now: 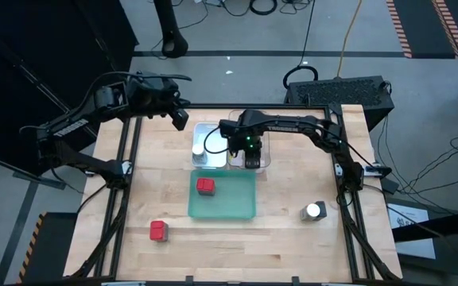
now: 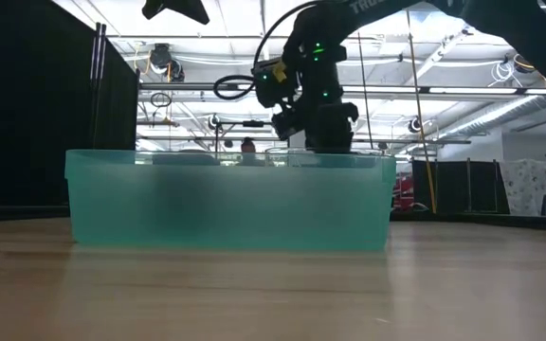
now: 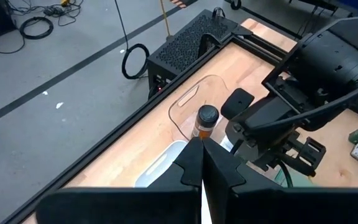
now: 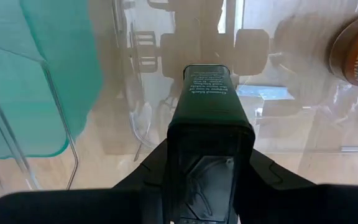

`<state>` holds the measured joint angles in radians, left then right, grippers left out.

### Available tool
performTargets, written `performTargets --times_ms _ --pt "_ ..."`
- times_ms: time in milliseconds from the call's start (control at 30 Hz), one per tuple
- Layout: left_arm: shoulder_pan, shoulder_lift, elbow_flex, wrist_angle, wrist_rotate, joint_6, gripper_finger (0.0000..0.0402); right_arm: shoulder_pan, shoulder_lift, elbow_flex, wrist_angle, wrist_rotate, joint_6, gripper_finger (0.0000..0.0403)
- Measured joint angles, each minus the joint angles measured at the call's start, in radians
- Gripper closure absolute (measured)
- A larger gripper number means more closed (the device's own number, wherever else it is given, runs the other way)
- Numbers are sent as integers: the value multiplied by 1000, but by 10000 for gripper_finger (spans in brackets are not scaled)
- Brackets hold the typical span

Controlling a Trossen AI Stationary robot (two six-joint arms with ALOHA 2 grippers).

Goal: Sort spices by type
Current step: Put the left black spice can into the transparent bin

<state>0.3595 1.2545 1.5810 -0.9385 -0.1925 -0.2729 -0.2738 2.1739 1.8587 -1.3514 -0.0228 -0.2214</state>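
Note:
My right gripper [image 1: 250, 160] reaches down into the clear tray [image 1: 262, 159] and is shut on a dark grey tin [image 4: 207, 93]. A brown dark-lidded jar [image 3: 205, 121] stands upright in the same tray, beside the tin [image 4: 355, 50]. One white-lidded jar [image 1: 198, 149] stands in the white tray [image 1: 211, 131]; another [image 1: 315, 211] stands on the table near the right edge. One red tin [image 1: 205, 186] lies in the green tray [image 1: 233, 208], another [image 1: 158, 231] on the table at near left. My left gripper [image 3: 202, 163] is shut and raised over the far-left table edge. My right gripper pinches the dark grey tin by its two opposite long sides [image 4: 207, 134], one finger [image 4: 146, 169] on each side. The fingers come from above, pointing down, and lie along the tin. The tin points down into the clear tray; whether its lower end touches the tray floor is hidden.
The three trays sit close together mid-table: white and clear side by side at the far side, the green one just in front of them [image 2: 230, 199], blocking the low view. A black perforated box [image 1: 348, 89] stands beyond the far edge. Bare wood [image 1: 293, 246] lies along the near side.

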Motion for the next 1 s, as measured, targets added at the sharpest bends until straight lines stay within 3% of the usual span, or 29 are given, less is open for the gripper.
performTargets --times_ms 500,767,1000 --pt "0 0 0 -74 -29 -3 395 0 5 0 26 1 -3 306" --pt "0 0 0 -74 -29 -3 395 1 5 0 24 2 1 244" --pt "0 0 0 -74 -29 -4 395 0 1 0 15 2 24 232"
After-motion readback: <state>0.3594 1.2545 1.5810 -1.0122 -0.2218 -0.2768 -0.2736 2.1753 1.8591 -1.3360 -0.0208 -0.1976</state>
